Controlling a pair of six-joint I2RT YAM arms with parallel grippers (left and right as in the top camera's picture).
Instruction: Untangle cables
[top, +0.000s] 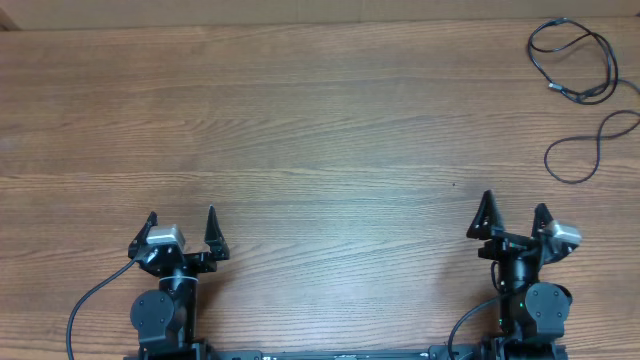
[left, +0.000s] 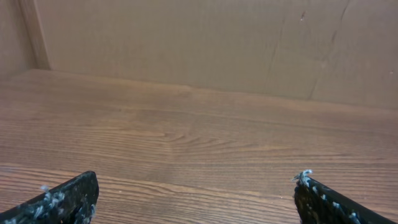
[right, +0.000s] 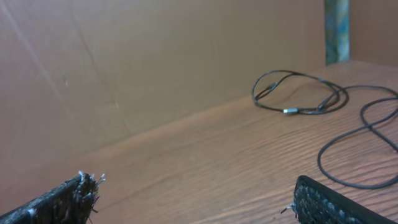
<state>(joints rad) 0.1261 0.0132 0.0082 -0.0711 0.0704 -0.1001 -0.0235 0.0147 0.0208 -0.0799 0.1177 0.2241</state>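
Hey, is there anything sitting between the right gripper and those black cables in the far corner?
Nothing visible does. Only bare wood of the table lies between the open right gripper and the cables, which lie in loose loops near the far right corner.

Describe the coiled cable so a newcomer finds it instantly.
Go to the far right corner of the table, where two thin black cords lie. The coiled cable is the farther one, wound in overlapping rings with a silver plug, unlike the single open loop nearer the right arm.
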